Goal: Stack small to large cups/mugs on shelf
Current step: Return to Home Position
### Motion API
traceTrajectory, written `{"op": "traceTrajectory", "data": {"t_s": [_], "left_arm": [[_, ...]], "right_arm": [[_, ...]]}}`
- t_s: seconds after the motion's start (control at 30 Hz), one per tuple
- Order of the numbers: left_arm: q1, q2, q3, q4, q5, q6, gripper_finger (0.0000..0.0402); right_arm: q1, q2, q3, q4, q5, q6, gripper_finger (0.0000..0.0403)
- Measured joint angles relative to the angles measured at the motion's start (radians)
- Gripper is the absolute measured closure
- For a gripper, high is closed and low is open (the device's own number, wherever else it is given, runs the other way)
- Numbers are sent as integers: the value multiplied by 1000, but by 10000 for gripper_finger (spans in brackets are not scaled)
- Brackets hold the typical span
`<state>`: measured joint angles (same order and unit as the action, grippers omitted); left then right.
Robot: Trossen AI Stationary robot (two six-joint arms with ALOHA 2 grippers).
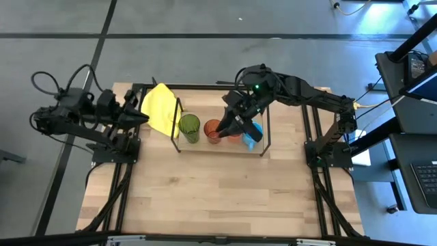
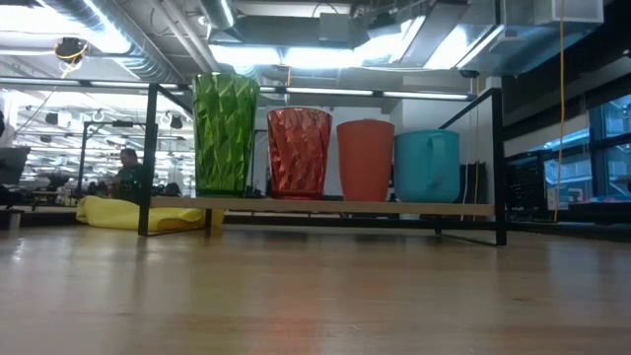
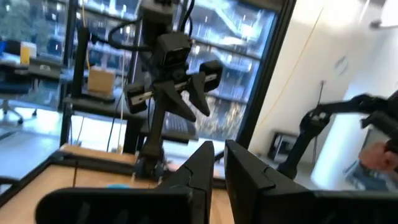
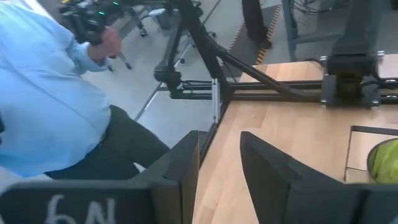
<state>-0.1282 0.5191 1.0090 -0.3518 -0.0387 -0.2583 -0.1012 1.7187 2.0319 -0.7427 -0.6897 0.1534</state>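
Note:
Four cups stand upright in a row on the shelf (image 2: pixel 325 207), a light board with black wire ends. Along it run the green tumbler (image 2: pixel 225 133), the orange-red translucent tumbler (image 2: pixel 299 153), the short red cup (image 2: pixel 365 158) and the light blue mug (image 2: pixel 427 165). My right gripper (image 1: pixel 229 127) is open and hovers high above the orange-red tumbler (image 1: pixel 214 130) and the red cup, partly hiding them in the high view; it is above the top of the low view. My left gripper (image 1: pixel 142 117) is shut and waits at the table's left side, next to the yellow cloth (image 1: pixel 158 106).
The yellow cloth lies on the table at the shelf's left end (image 2: pixel 128 212). Black frame rails run along the table's left and right sides (image 1: pixel 321 157). The near half of the tabletop (image 1: pixel 218 191) is bare wood. A person in a light blue shirt (image 4: pixel 50 93) is beyond the table's edge.

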Motion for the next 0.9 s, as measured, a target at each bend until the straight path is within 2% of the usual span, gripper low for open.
{"op": "traceTrajectory", "data": {"t_s": [0.1,0.33,0.5,0.7,0.9], "left_arm": [[0,-83,-85,73,0,-1,370],[0,-282,-226,157,-7,3,370],[1,-414,-355,274,-6,6,370],[1,-517,-526,411,3,6,370],[1,-516,-604,482,-4,28,369]], "right_arm": [[-19,-2,0,1,-36,7,283],[-42,-7,0,28,-37,2,283],[-41,-11,-56,175,-40,26,283],[-46,-27,-266,434,-43,150,283],[-55,-127,-580,896,-56,310,283]]}}
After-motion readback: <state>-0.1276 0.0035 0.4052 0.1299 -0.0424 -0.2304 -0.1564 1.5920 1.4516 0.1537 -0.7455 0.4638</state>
